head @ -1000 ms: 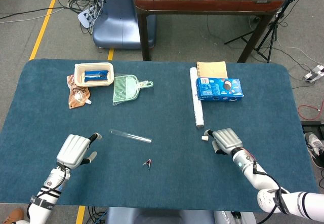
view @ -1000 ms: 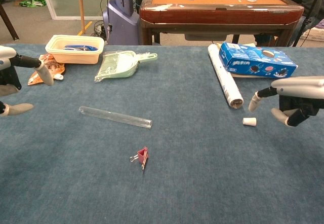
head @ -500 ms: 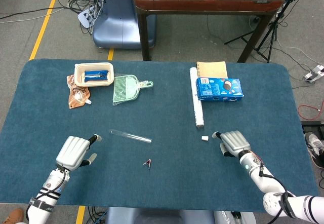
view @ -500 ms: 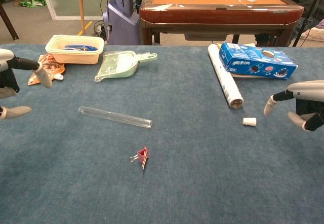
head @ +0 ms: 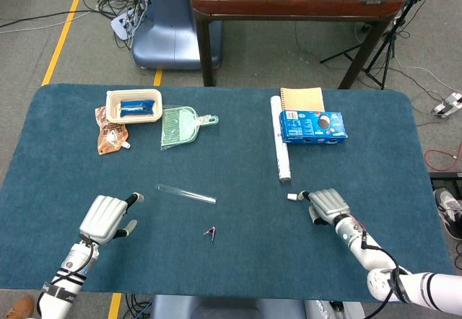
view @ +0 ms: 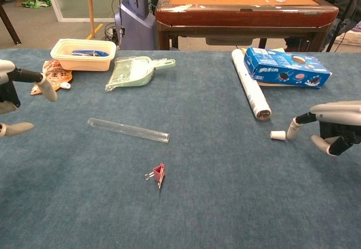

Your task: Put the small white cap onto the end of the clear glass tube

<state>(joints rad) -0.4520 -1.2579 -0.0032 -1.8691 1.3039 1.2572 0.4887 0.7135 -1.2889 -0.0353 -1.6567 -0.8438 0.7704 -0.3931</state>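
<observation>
The small white cap (head: pixel 291 197) (view: pixel 277 135) lies on its side on the blue tabletop, just below the end of a white roll. My right hand (head: pixel 328 205) (view: pixel 333 126) hovers low right beside it, open, with one fingertip (view: pixel 291 129) nearly at the cap's right end. The clear glass tube (head: pixel 186 193) (view: pixel 128 130) lies flat near the table's middle left. My left hand (head: pixel 106 216) (view: pixel 14 97) is open at the front left, a little left of the tube, holding nothing.
A small red binder clip (head: pixel 211 232) (view: pixel 158 174) lies in front of the tube. A white roll (head: pixel 279 148), a blue box (head: pixel 312 126) and a brown pad sit at the back right. A tray (head: pixel 133 107), a green dustpan (head: pixel 180 125) and a snack bag (head: pixel 110 133) sit at the back left.
My right hand drew back from the cap to the right, then came in again until a fingertip is almost at it. The cap and tube stayed put; the left hand barely shifted.
</observation>
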